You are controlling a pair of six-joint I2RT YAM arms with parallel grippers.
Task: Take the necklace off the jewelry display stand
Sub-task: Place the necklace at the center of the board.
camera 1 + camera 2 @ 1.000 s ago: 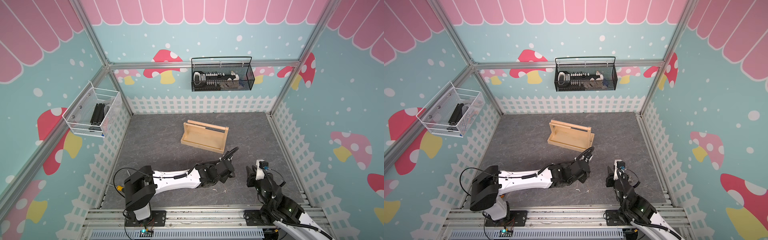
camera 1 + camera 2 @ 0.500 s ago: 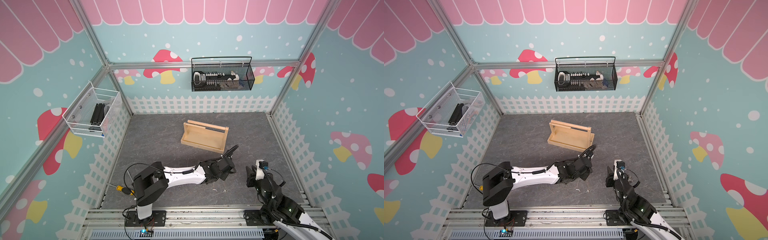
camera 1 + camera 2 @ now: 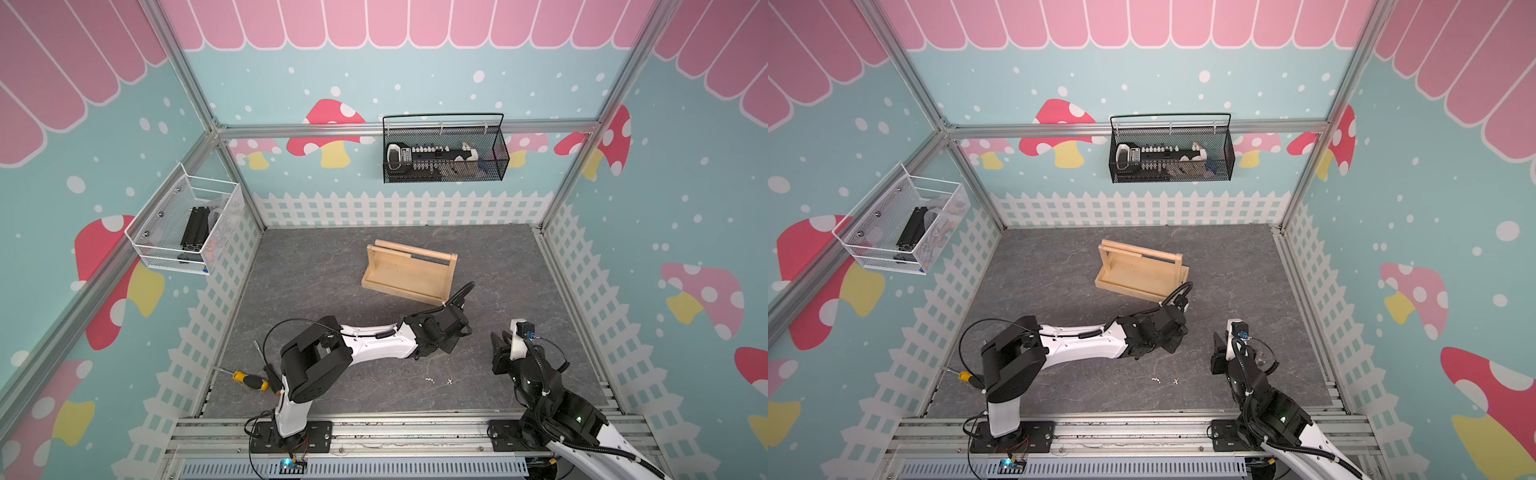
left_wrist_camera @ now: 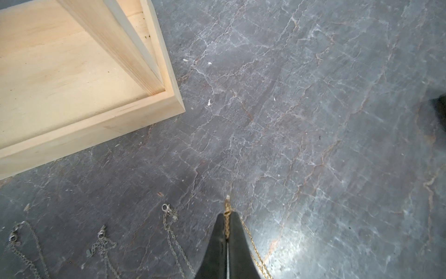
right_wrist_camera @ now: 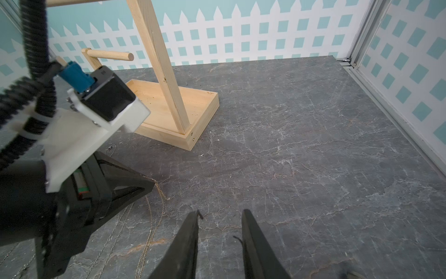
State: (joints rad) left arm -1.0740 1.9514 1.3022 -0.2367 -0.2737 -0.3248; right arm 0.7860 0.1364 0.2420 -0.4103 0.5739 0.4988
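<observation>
One gold necklace (image 4: 227, 205) pinched in my left gripper (image 4: 226, 217), jaws pressed together on chain, held low over mat (image 4: 313, 120) beside jewelry display stand (image 4: 101, 125) corner, likely for set-down next to three silver chains (image 4: 171, 238). Right gripper (image 5: 219, 217) spread, empty, parked clear.

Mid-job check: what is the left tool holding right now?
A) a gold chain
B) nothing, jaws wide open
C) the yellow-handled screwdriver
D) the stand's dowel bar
A: the left wrist view shows the left tool shut with the gold chain pinched between its tips, near a corner of the jewelry display stand.
</observation>
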